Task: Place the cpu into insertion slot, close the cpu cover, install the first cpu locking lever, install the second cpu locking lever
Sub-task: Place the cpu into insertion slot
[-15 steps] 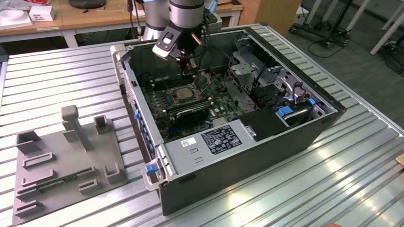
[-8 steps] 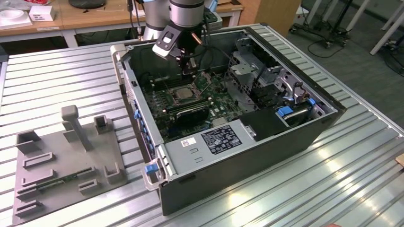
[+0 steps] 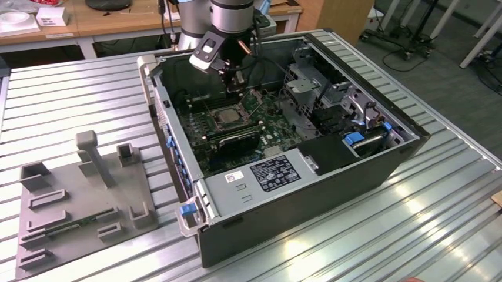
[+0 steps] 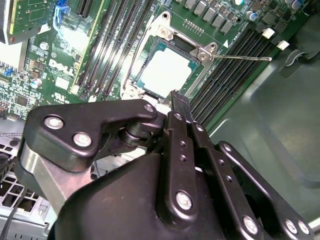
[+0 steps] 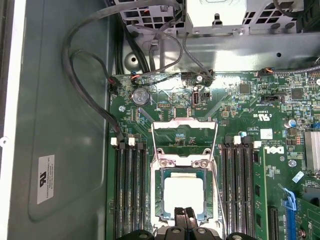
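Cpu [image 5: 184,196] lies flat in the insertion slot [image 5: 158,197], with the cpu cover [image 5: 184,136] flipped open just beyond. The chip looks light, stiff and fragile, so hold it by the edges only. Gripper [image 5: 184,213] is pinched narrow and holds nothing, over the cpu's edge. In the exterior view it sits at 12 o'clock of the cpu [image 3: 228,116]. Green motherboard [image 5: 240,107] surrounds.

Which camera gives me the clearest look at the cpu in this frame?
The first wrist view: the cpu is seen from straight above, lying in the insertion slot, with the end effector at one edge. The second wrist view shows the cpu at a slant; the exterior view shows a small pale square.
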You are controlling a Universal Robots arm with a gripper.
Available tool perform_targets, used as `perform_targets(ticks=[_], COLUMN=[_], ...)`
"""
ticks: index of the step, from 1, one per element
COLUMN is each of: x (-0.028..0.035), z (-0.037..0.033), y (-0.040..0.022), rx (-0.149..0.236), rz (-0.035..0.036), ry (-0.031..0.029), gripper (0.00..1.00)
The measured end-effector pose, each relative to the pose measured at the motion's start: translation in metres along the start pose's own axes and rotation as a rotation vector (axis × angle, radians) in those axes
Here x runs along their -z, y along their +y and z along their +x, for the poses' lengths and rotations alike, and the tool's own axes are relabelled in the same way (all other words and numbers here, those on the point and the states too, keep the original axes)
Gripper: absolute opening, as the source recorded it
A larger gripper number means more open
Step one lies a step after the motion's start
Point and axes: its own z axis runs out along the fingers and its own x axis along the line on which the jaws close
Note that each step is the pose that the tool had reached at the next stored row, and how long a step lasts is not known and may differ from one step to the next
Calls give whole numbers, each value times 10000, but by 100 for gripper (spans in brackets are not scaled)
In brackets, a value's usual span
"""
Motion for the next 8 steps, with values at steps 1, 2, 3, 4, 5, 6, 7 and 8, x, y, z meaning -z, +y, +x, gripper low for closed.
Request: perform_targets(ticks=[1,2,3,4,5,6,7,8], x=[0,0,0,0,-1,-2,-2,-3], z=[0,0,0,0,0,0,1,1], y=[1,4,9,16,24,32,44,59], rx=[0,2,1,0,0,-1,0,0], rz=[1,1,2,2,1,1,1,1], ry=[0,-1,-1,-2,0,-1,-1,-1], gripper=[11,11,11,11,11,11,11,11])
